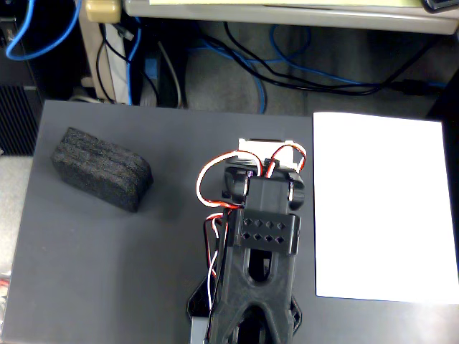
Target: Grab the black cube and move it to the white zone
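The black cube (pixel 101 169), an oblong block of rough black foam, lies on the dark grey mat at the left, turned slightly askew. The white zone (pixel 380 204) is a plain white sheet that covers the right side of the mat. Between them the black arm (pixel 262 236) reaches up from the bottom edge, with red, white and black wires along it. Its far end, with a white part (pixel 266 147), sits near the far edge of the mat. The arm's own body hides the gripper's fingers, so I cannot tell how they stand. The arm touches neither the cube nor the sheet.
The dark grey mat (pixel 107 272) has bare room around the cube and in front of the arm. Beyond its far edge lie blue and black cables (pixel 287 68) and a desk leg (pixel 100 43) on the floor.
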Action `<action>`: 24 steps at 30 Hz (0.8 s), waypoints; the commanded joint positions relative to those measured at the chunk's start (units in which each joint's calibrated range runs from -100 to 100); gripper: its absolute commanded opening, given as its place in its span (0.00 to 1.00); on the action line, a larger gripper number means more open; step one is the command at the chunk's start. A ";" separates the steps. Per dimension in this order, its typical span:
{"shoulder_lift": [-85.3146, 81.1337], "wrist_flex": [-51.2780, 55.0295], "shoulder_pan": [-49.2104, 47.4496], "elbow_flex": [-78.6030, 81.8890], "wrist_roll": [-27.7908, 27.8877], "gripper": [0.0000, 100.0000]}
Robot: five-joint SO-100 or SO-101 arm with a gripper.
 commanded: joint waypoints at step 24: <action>-0.50 0.97 -0.36 -45.15 0.29 0.01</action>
